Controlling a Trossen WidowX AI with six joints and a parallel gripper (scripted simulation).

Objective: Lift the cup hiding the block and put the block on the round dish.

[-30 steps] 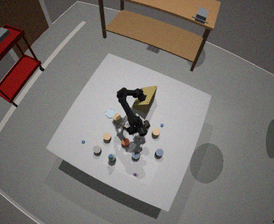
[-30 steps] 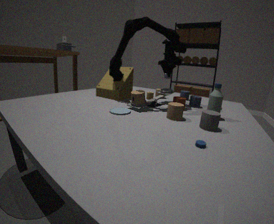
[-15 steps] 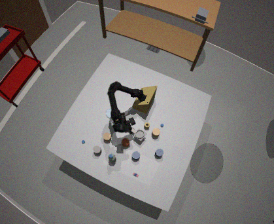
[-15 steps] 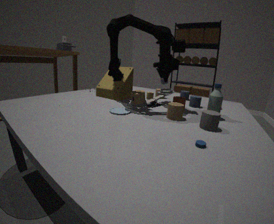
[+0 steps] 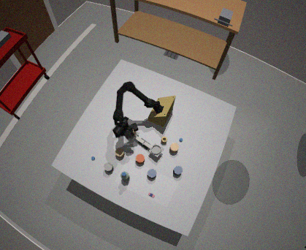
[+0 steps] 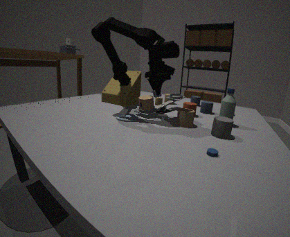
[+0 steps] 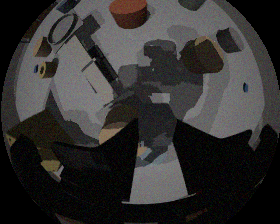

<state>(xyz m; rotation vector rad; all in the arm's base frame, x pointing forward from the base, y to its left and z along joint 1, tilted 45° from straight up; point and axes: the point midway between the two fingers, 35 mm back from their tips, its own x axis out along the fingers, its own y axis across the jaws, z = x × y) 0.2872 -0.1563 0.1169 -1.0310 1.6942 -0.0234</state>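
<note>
Top view: one arm, with its gripper [image 5: 125, 129] near the centre of the white table top [image 5: 205, 129]. One balance [image 5: 144, 142], one bottle [image 5: 125, 175] and two blue discs [image 5: 93, 158] are on the table top. The room holds one wooden bench [image 5: 176, 4] and one red cart [image 5: 8, 66].

Exterior view: the fingers are open and empty, above the centre of the table top. One shelf rack [image 6: 208, 57] stands behind.

Wrist view: one orange cylinder [image 7: 129, 11].

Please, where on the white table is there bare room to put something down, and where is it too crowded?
Bare room: the wide near part of the table, in front of the blue cap, and the stretch left of the yellow wedge. Crowded: around the balance under the gripper, and among the cylinders beside the bottle.
</note>
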